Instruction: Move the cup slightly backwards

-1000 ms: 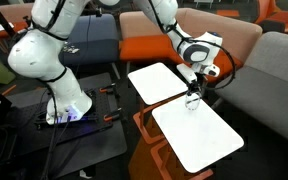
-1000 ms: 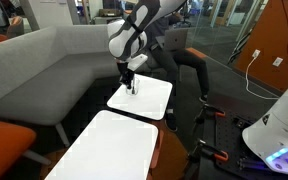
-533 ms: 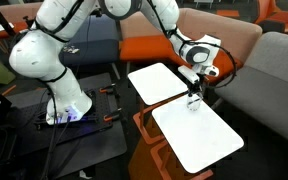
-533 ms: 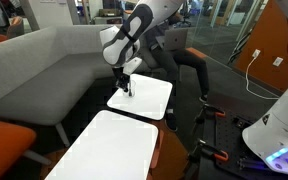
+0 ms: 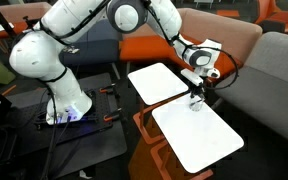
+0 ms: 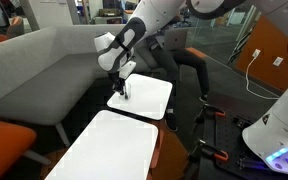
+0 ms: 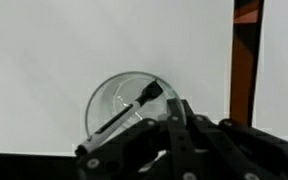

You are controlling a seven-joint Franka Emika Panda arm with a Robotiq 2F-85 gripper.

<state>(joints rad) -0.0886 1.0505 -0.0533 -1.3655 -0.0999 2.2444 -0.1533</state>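
The cup (image 7: 117, 104) is small, clear and roundish, and stands on a white tabletop (image 7: 54, 50). My gripper (image 7: 166, 101) comes down on its right rim, with one thin black finger inside the cup and the other outside, shut on the wall. In both exterior views the gripper (image 5: 195, 94) (image 6: 121, 90) points straight down at the cup (image 5: 195, 101) (image 6: 122, 96). The cup sits at a corner of the farther white tabletop (image 5: 156, 80) (image 6: 150, 98), and only a faint trace of it shows below the fingers.
A second white tabletop (image 5: 196, 137) (image 6: 102, 148) lies close by across a narrow gap with an orange frame (image 7: 246, 70). A grey sofa (image 6: 39, 60) and an orange seat (image 5: 149, 47) flank the tables. The robot base (image 5: 66, 105) stands on a black platform.
The gripper has moved down and a little sideways. The arm's upper links have moved only slightly.
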